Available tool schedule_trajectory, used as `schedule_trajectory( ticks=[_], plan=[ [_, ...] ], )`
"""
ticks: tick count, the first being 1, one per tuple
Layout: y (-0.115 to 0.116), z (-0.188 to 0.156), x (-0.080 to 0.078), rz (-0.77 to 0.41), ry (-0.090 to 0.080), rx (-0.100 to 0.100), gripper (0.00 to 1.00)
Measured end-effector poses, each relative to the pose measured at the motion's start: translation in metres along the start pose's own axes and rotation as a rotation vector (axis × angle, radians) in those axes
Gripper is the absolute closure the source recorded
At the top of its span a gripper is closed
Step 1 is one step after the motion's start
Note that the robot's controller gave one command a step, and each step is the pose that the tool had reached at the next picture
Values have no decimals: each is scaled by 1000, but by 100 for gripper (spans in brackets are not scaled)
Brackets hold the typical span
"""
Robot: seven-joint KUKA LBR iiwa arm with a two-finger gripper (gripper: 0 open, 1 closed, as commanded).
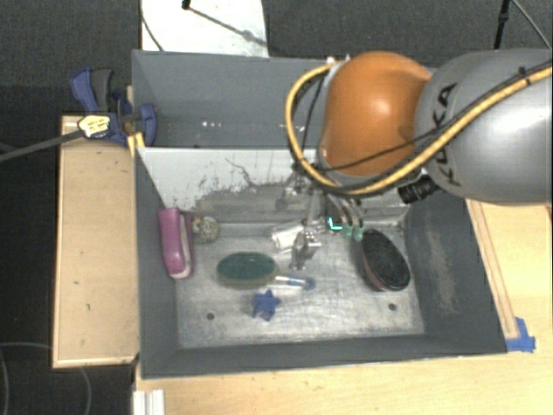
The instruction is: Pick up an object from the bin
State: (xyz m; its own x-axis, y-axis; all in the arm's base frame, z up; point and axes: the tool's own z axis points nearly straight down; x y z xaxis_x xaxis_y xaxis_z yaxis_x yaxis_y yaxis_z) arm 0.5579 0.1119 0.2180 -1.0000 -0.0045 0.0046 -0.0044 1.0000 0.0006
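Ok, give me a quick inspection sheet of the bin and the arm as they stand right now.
Surface: grey metal bin, floor scuffed towards the back wall.
Job's things: green oval pad and small blue-tipped stick lie nearest the gripper.
Clutter: pink oblong case at left, small grey ball beside it, blue star-shaped piece in front, black oval brush at right.
Grippers: gripper low over the bin's middle.
Cables: yellow and black cables loop round the orange wrist cover.
Surroundings: dark floor.
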Motion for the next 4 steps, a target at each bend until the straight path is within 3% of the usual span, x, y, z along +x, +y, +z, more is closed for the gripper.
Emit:
schedule_trajectory(
  ticks=[1,2,3,4],
  plan=[
    [-2,-51,-24,-285,-13,1,0],
    [35,76,-22,-573,-1,0,0],
    [42,146,-16,-730,-6,1,0],
    [41,142,-18,-723,-11,3,100]
  ],
)
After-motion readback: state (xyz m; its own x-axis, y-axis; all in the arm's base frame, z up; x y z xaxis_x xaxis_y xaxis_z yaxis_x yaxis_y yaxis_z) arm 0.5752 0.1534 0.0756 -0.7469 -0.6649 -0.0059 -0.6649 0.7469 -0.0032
